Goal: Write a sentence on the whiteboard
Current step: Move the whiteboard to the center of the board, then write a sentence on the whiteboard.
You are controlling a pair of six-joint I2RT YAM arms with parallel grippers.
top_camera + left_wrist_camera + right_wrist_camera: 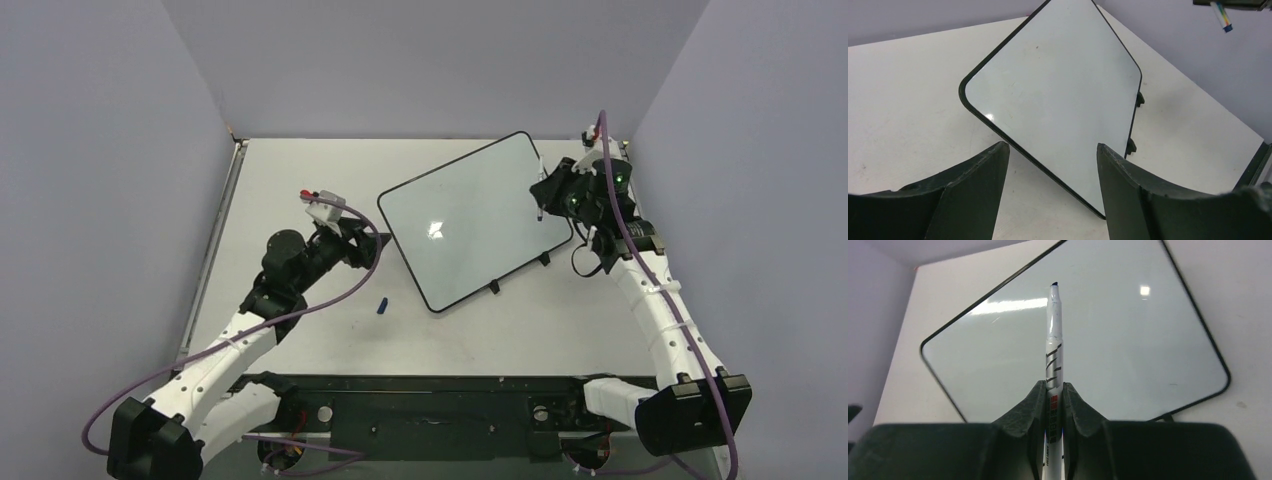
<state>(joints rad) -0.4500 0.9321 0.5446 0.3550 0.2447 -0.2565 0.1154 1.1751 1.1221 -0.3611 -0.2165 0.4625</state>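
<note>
The whiteboard (pixel 470 215) lies tilted on the table, glossy white with a thin black frame and small black feet on its near right edge. Its surface is blank; no sentence is in view on it. My left gripper (pixel 368 247) stands open just off the board's left corner, and in the left wrist view the board (pixel 1058 90) lies beyond the empty gap of the gripper (pixel 1052 146). My right gripper (pixel 1054 385) is shut on a white marker (pixel 1054 340) with its dark tip bare and pointing over the board (pixel 1128 340). From above, that gripper (pixel 548 200) hangs at the board's right edge.
A small blue marker cap (pixel 381 305) lies on the white table in front of the board's left side. Grey walls close the table (pixel 300 170) in at the left, back and right. The arms' black base rail (pixel 430 410) runs along the near edge.
</note>
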